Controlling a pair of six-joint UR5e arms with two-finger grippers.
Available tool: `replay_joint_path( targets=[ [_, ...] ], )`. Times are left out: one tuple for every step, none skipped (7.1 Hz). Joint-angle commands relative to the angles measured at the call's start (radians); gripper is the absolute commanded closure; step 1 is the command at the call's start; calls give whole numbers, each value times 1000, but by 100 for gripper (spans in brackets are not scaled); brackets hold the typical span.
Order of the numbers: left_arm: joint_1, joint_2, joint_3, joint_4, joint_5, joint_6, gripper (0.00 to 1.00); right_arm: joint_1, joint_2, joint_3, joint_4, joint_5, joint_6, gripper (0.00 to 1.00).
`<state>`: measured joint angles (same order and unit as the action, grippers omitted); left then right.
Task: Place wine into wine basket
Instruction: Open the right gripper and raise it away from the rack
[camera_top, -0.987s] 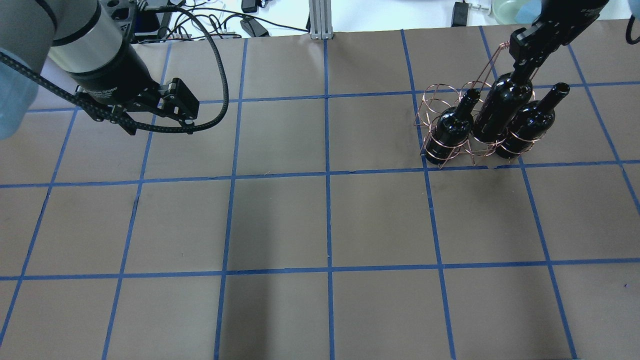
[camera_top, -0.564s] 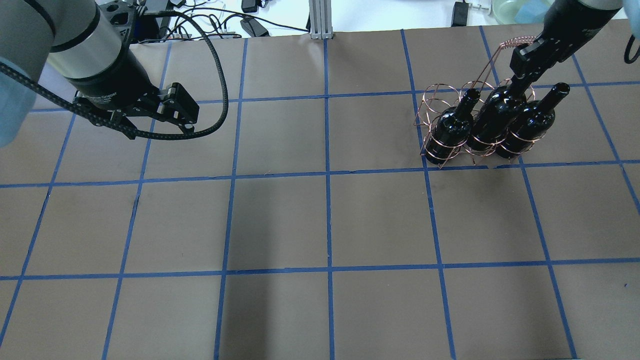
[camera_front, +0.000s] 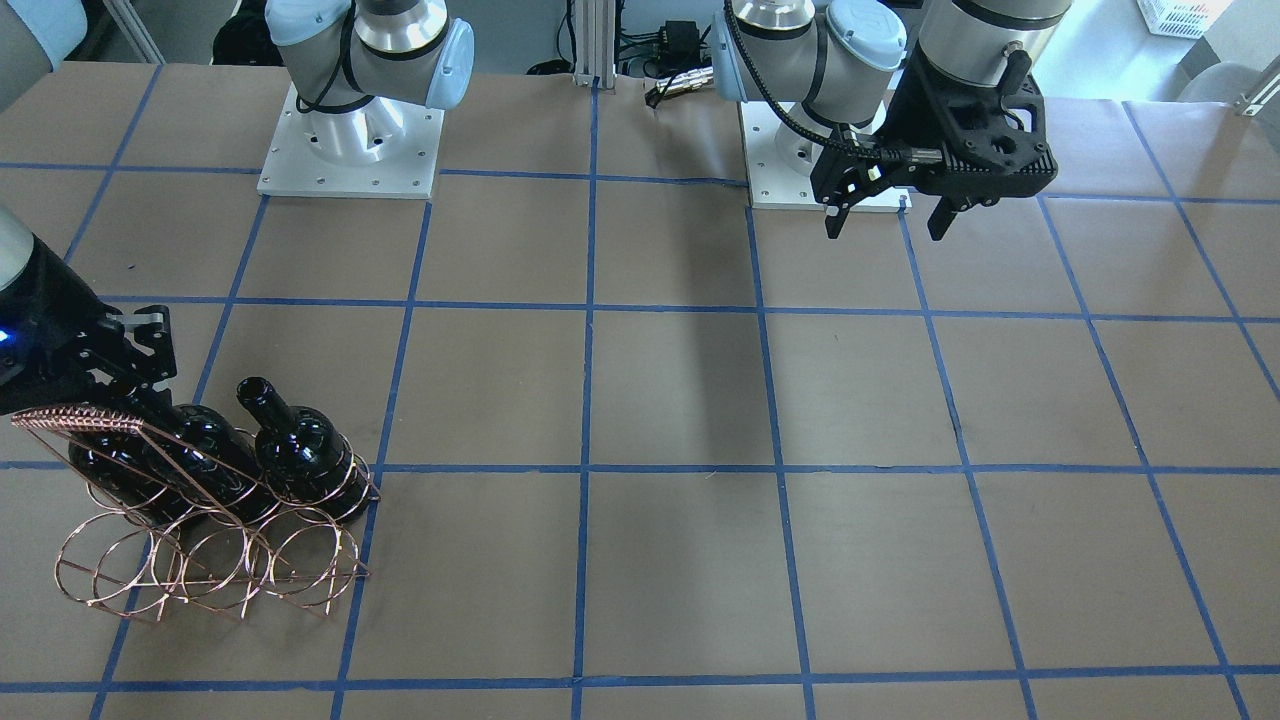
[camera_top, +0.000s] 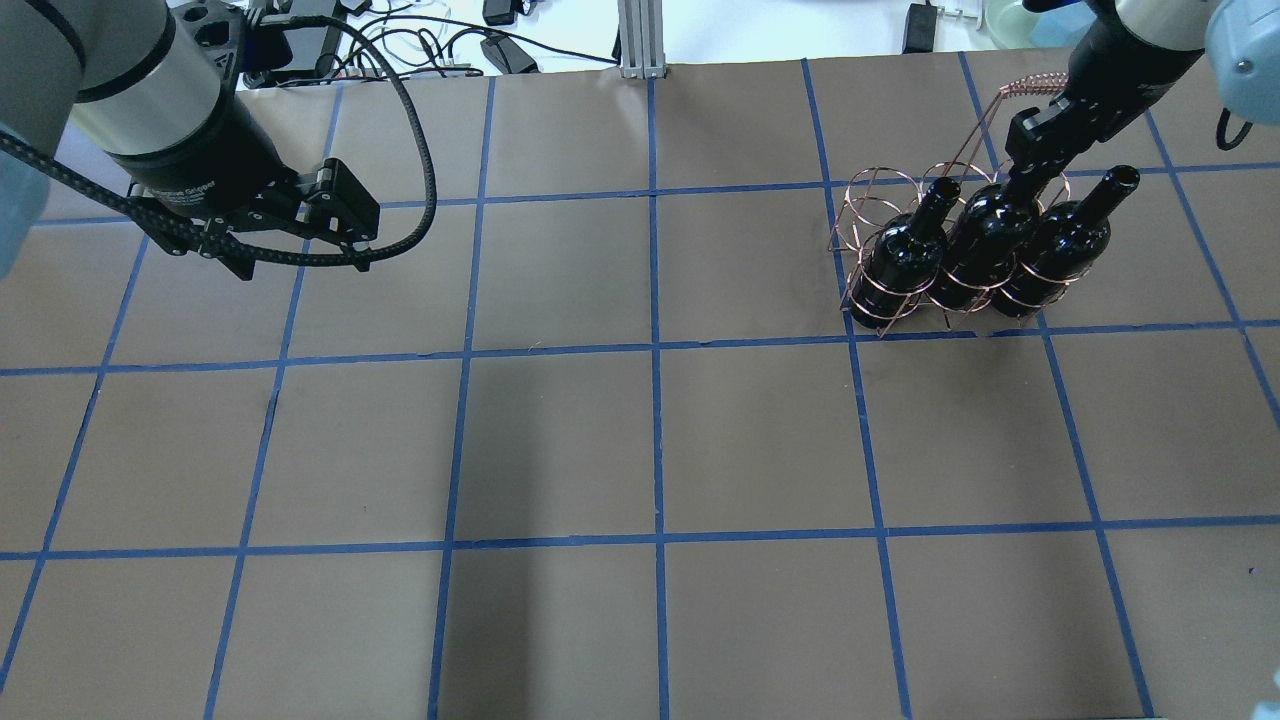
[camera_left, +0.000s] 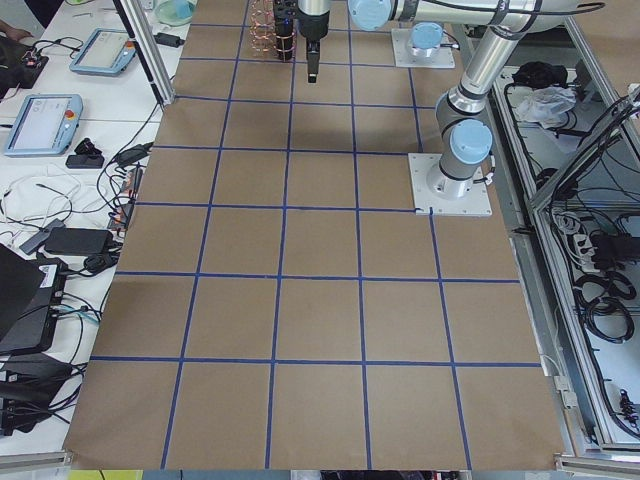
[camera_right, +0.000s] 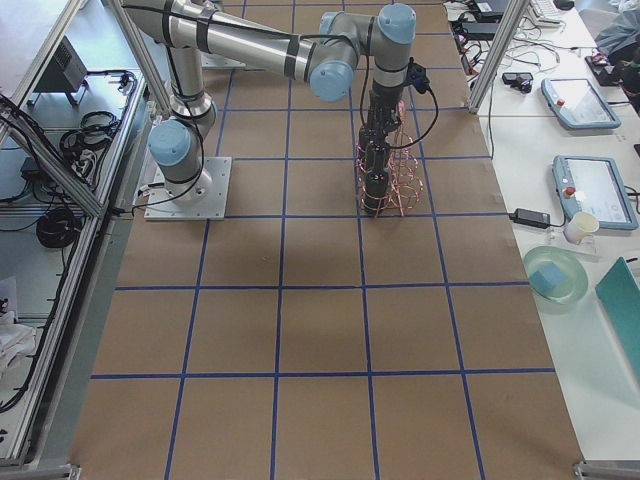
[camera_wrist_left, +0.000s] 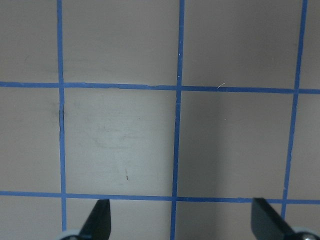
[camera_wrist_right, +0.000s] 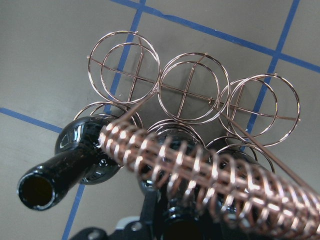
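The copper wire wine basket stands at the far right of the table, its braided handle above the rings. Three near-black wine bottles stand in its near row. My right gripper is shut on the neck of the middle bottle, which sits in the middle ring between the left bottle and the right bottle. The front view shows the basket with its other row of rings empty, and the right gripper above the bottles. My left gripper hangs open and empty over the far left of the table.
Cables and power bricks lie beyond the table's far edge. The two arm bases stand at the robot's side of the table. The left wrist view shows only brown paper with blue tape lines between the open fingers.
My right gripper has come down with the middle bottle, which now sits lower in the basket's ring. My left gripper has drifted a little to the left.
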<state>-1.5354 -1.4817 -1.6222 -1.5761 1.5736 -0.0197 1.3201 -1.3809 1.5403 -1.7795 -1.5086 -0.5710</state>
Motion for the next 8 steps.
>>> replay_joint_path(
  targets=[
    [0, -3, -2, 4, -12, -13, 0, 1, 2, 0, -1, 7, 75, 1],
    [1, -8, -2, -1, -9, -14, 0, 2, -9, -3, 3, -2, 79, 0],
    [1, -6, -5, -4, 5, -13, 0, 5, -45, -17, 9, -8, 82, 0],
    [0, -8, -5, -4, 6, -13, 0, 8, -99, -19, 24, -13, 83, 0],
    [0, -6, -7, -5, 6, -13, 0, 10, -192, -26, 107, -10, 100, 0],
    [0, -6, -5, -4, 0, -13, 0, 11, -260, -54, 230, -15, 206, 0],
    [0, -8, -7, -4, -1, -13, 0, 21, -282, -122, 379, -16, 293, 0],
    [0, -6, -7, -4, 5, -13, 0, 51, -280, -133, 429, -16, 353, 0]
  ],
)
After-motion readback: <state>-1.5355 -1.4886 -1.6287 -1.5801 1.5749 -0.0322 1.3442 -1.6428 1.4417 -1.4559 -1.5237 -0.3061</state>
